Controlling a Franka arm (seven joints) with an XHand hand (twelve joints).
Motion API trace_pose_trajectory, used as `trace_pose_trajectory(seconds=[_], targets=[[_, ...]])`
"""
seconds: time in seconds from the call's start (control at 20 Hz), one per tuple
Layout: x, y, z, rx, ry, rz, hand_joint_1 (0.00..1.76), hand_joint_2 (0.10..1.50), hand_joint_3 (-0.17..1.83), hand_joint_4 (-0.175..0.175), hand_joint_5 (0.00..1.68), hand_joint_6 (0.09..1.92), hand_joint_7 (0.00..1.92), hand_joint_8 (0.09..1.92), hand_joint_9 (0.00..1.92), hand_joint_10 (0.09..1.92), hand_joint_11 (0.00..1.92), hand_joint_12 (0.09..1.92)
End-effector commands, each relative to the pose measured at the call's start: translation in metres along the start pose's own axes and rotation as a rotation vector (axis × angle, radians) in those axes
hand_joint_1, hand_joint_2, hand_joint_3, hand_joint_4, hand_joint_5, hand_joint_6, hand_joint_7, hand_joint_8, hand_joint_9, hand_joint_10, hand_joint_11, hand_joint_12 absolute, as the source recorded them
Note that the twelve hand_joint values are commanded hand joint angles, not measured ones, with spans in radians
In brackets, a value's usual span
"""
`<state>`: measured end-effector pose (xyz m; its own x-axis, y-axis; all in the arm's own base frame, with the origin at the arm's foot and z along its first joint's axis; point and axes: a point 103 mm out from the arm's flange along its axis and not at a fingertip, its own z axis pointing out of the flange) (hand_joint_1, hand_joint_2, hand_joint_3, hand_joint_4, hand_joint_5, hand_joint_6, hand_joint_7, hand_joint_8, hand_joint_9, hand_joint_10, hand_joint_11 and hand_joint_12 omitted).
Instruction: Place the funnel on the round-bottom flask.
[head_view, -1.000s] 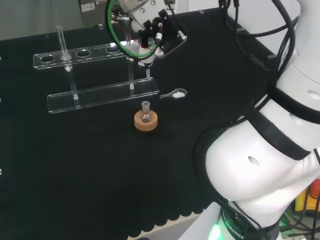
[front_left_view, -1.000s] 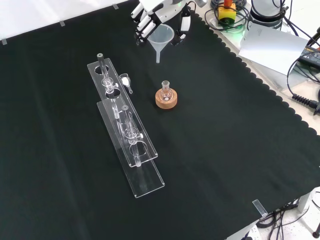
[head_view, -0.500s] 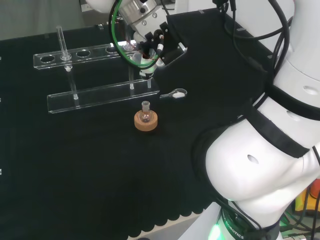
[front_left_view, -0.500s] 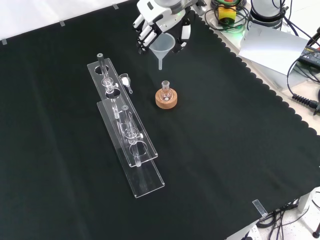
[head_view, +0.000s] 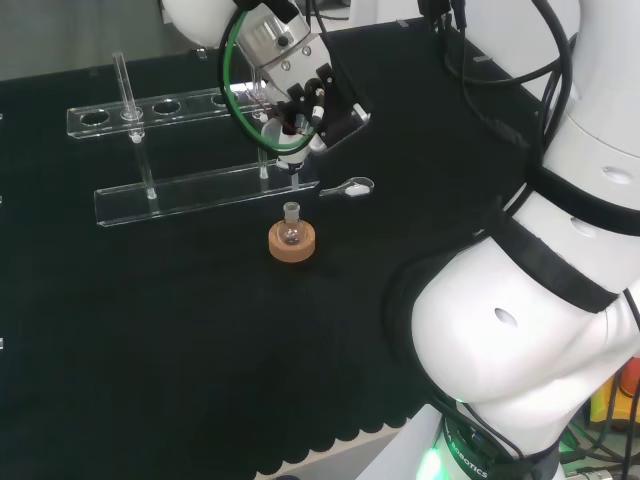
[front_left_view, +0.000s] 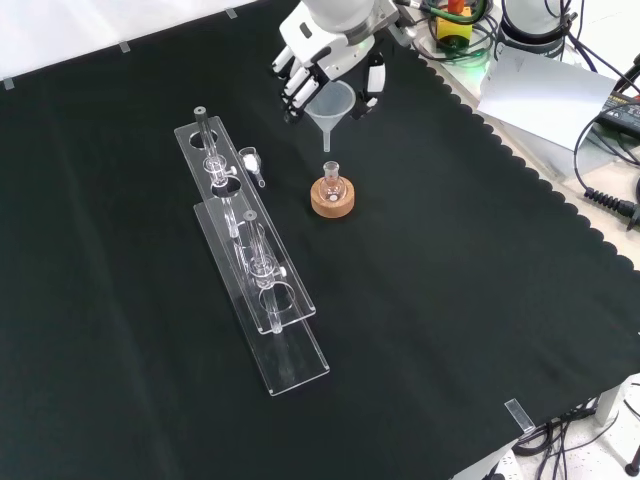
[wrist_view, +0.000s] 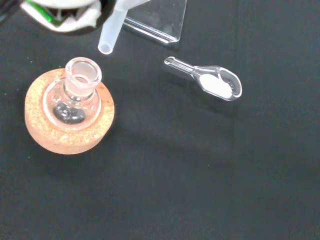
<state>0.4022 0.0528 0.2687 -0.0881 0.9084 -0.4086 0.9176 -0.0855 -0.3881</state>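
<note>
Front view, near to far. Nearest on the black-clothed surface (front_left_view: 480, 300): two long clear racks (front_left_view: 262, 300) set parallel and staggered, with a glass tube (front_left_view: 206, 135) standing upright at the far end. Just past them, a small clear scoop (front_left_view: 250, 162) holding white powder, flat on the cloth. Right of the scoop, a round-bottom flask (front_left_view: 331, 184) sitting upright in a cork ring stand (front_left_view: 332, 199), open neck up. Above and just beyond the flask, a translucent funnel (front_left_view: 329, 108) hanging in the air, stem down, tip close over the neck but apart from it. Robot hand (front_left_view: 322, 62) curled around the funnel's cone, grasping it. From the wrist, funnel stem just beside the flask mouth, not inside.
</note>
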Motion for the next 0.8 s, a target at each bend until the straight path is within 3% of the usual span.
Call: trace_pose_trajectory(seconds=[0.05,0.8], targets=[[0.0048,0.0022,0.0088,-0.003,0.001,-0.005,0.90,0.68,0.82,-0.005,0.53,0.72,0.50,0.65,0.94,0.51,0.42,1.35],[0.0114,0.0051,0.0149,0.003,-0.005,-0.012,0.90,0.67,0.83,-0.009,0.52,0.71,0.50,0.66,0.94,0.51,0.45,1.33]])
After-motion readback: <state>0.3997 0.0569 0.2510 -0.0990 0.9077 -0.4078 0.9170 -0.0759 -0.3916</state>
